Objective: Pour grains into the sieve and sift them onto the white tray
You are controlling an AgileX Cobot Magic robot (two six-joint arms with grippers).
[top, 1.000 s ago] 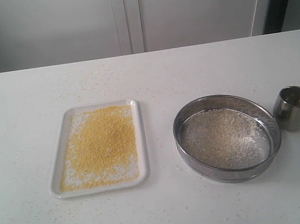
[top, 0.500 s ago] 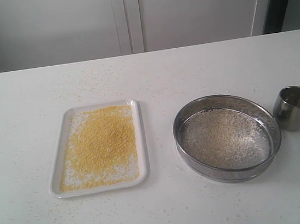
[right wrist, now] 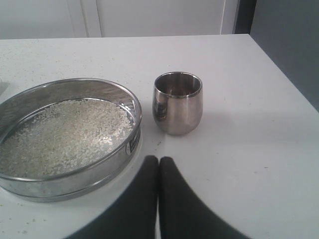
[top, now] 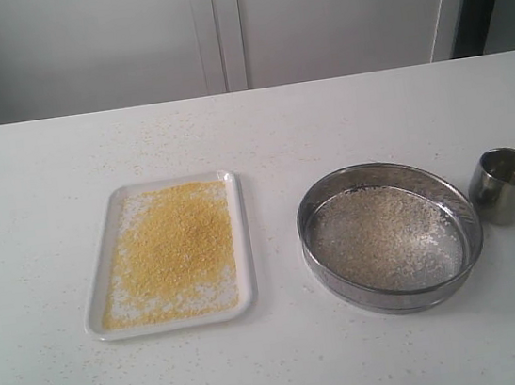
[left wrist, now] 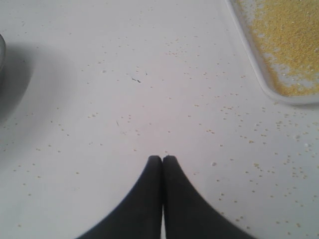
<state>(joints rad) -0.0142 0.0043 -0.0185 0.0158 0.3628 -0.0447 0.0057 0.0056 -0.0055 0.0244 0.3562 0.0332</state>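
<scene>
Two black grippers are fully closed and hold nothing: the left gripper (left wrist: 162, 158) has its fingertips pressed flat together over the white table (top: 324, 117), and the right gripper (right wrist: 158, 159) shows the same contact with no gap. Near the left gripper, stray granules (left wrist: 234, 107) are scattered thinly across the table surface, and one corner of the flat white rectangular tray (top: 98, 280) lies beyond them. The tray carries a broad layer of fine golden-yellow grains (top: 177, 246), thinner and paler along its edges. Ahead of the right gripper stands the wide round stainless-steel sieve (right wrist: 99, 174), flat on the table, with pale coarse grains (right wrist: 65, 134) spread over its mesh bottom. The small rounded steel cup (right wrist: 177, 103) stands upright just beside the sieve, not touching it. In the exterior view the tray lies left of the sieve, apart from it, and the cup is at the sieve's right. Neither arm appears in that view.
</scene>
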